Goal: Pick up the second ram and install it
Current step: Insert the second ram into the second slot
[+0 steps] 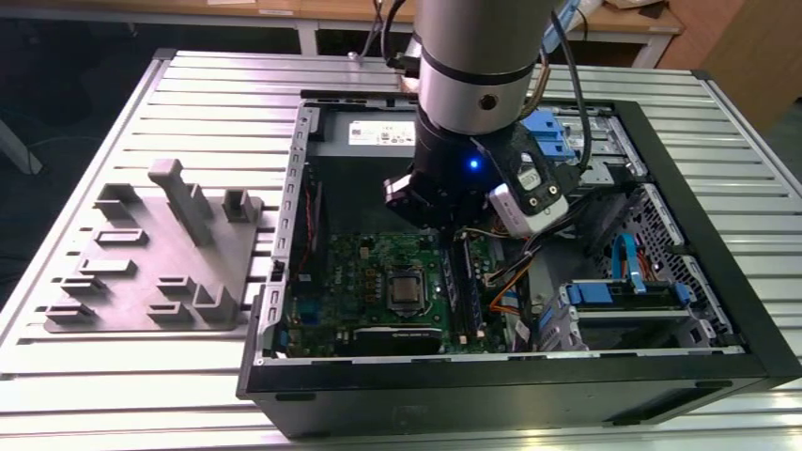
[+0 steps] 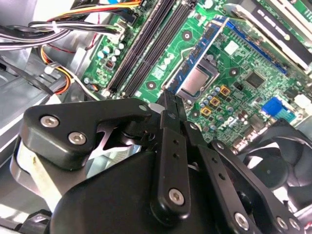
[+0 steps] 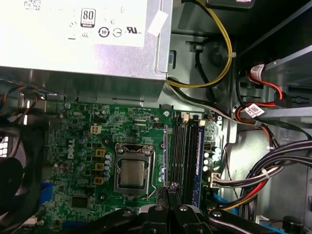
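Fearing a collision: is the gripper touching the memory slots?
Cannot tell. In the second wrist view the gripper sits before the memory slots; neither contact nor gap shows plainly.

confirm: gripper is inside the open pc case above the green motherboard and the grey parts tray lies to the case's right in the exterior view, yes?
No: the grey parts tray lies on the exterior view's left of the open PC case, not its right. The gripper, shut on the second ram, is inside the case above the green motherboard.
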